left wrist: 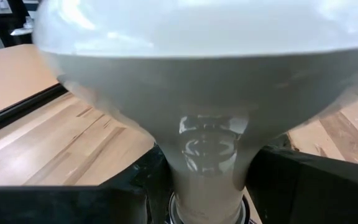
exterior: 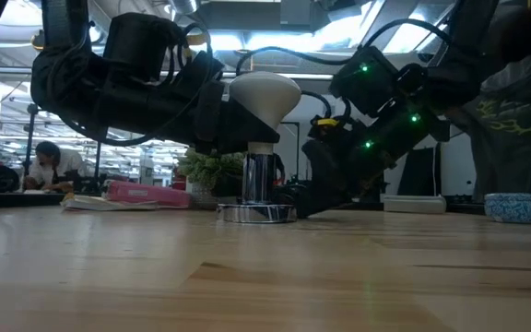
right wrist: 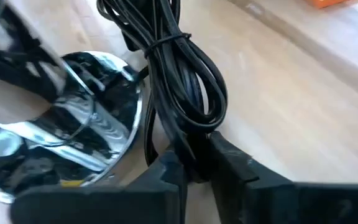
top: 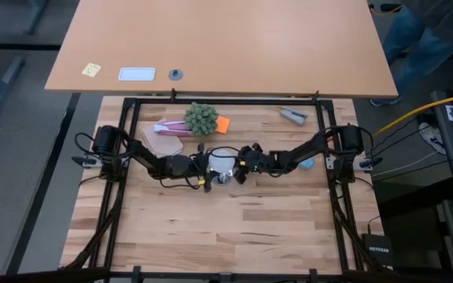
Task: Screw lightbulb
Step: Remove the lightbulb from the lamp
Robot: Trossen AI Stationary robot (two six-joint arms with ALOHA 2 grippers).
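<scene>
— Frosted white glass is what fills my left wrist view: the lightbulb [left wrist: 204,93], dome up, neck pointing straight down between my two fingers [left wrist: 73,202]. Where do you see it from your side?

— At the middle of the wooden table [top: 234,228], standing upright over the socket disc [exterior: 255,213]. From the low view its long axis looks plumb, or close to it, with the grey base going down into the chrome collar. Are you gripping it?

— Yes. My left gripper [top: 208,167] has its fingers partly closed around the narrow neck, just under the flare of the dome. I reach it from the side, so the axis I must turn about runs across my fingers, not along them.

— And I am low, on the other side. My right gripper [right wrist: 194,165] has its fingers pinched down on the black cord [right wrist: 182,93], a bundled loop lying right beside the disc's mirrored rim. I cannot tell how firmly that steadies the disc itself.

— Then I am the arm on the bulb, and you hold the base side. In my judgement the twist depends on the bulb staying vertical over the collar; any lean could cross the thread.

— Agreed. Whether the thread has caught is hidden from me.
</scene>
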